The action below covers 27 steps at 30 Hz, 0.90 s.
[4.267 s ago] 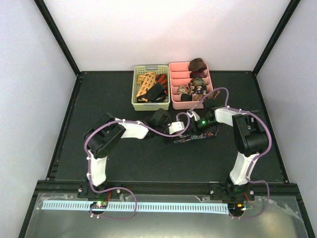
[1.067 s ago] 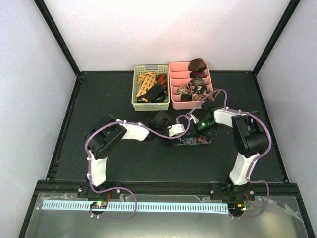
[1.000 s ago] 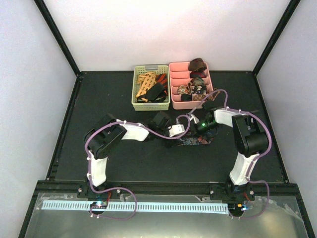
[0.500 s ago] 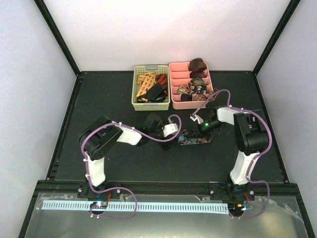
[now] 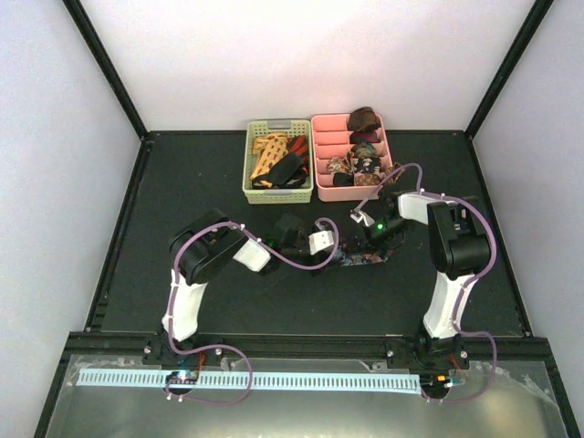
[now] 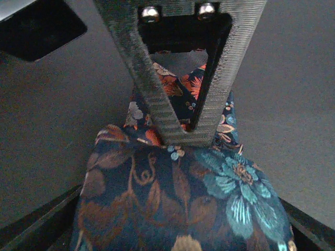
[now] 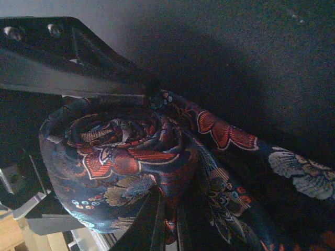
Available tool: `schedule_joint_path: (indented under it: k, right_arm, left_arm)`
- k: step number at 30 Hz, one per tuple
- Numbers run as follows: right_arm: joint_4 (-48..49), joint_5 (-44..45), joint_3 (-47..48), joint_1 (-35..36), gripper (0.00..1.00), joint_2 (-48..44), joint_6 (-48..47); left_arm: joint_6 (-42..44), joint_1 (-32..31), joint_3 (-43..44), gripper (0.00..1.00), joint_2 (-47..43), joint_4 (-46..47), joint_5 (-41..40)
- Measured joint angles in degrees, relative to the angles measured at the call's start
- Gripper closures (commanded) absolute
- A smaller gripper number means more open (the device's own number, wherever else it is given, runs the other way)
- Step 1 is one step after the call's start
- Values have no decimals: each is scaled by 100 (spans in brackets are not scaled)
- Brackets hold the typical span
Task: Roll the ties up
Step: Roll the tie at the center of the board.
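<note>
The right gripper is seen clamped around the coil of the dark navy floral tie, with one finger above the roll and one below it. The left gripper is closed on the flat, unrolled part of the same tie, its tips pinched together on the fabric.

In the top view the tie is laid on the dark surface between the two grippers, just beside both, with its long axis running roughly left to right. The coil is found at the right end, so the right arm is the nearer to it. The loose strip is pointed leftwards, toward the left gripper.

It is judged that any further rolling must be carried along that axis, toward the left, with the strip held taut. Other ties are seen in the green basket and the pink tray beyond.
</note>
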Motion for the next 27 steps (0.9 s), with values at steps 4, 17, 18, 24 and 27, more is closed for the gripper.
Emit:
schedule_joint_path:
  k: [4, 17, 18, 24, 27]
  right_arm:
    - [-7, -31, 2, -7, 90, 13, -15]
    - [-22, -44, -107, -157, 44, -487, -348]
    - [4, -116, -122, -162, 43, -562, -343]
    - [170, -302, -133, -76, 47, -684, -227]
    - [278, -343, -133, 59, 64, -553, -136]
  left_arm:
    - [20, -52, 133, 44, 101, -66, 2]
    - [511, -120, 398, 60, -343, -1641, -393]
    - [553, -131, 424, 60, -358, -1727, -433]
    - [754, -210, 584, 60, -422, -2159, -647]
    - [815, -236, 651, 60, -426, -2306, -682]
